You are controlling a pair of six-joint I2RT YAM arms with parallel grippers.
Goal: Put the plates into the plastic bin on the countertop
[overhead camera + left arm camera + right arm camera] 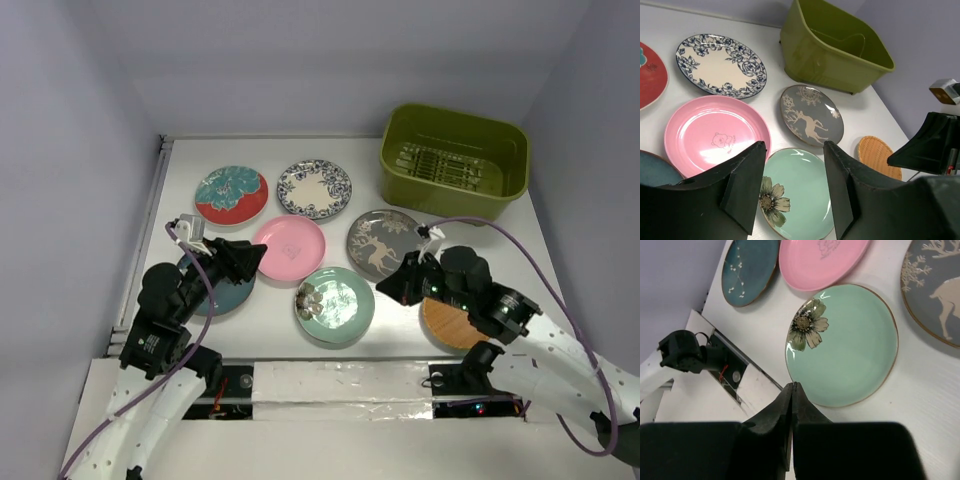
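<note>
Left wrist: left gripper about half open, gripping nothing; right gripper pinched closed, empty, near mint green plate.

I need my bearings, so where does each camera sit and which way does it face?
Top external: above and behind the arms, looking down on countertop and plastic bin; left gripper, right gripper show.
Left wrist: low, facing the bin across the pink plate; its open fingers show.
Right wrist: looking down at the mint plate; its shut fingers show.
Shared by both wrists: mint plate, pink plate, deer plate.
</note>
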